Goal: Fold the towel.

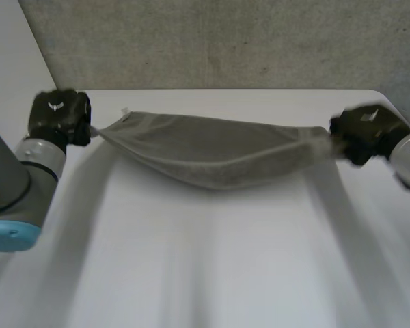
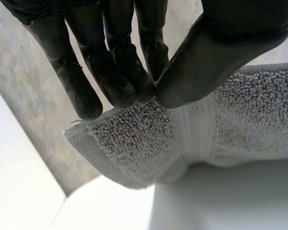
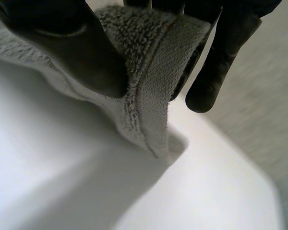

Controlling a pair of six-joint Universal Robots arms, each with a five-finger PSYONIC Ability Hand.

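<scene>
A grey towel [image 1: 212, 152] hangs in the air between my two hands, stretched across the table's far half and sagging in the middle. My left hand [image 1: 60, 116] pinches its left end. In the left wrist view the thumb [image 2: 221, 52] presses the towel [image 2: 149, 143] against the fingers [image 2: 110, 72], near a corner. My right hand [image 1: 361, 133] holds the towel's right end. In the right wrist view the thumb [image 3: 72, 48] clamps the hemmed edge of the towel [image 3: 153, 81] against the fingers [image 3: 221, 62].
The white table [image 1: 212, 273] lies under the towel, with open surface toward the near edge. A grey speckled wall [image 1: 225, 41] stands behind the table's far edge. My left arm [image 1: 14, 191] reaches in along the table's left side.
</scene>
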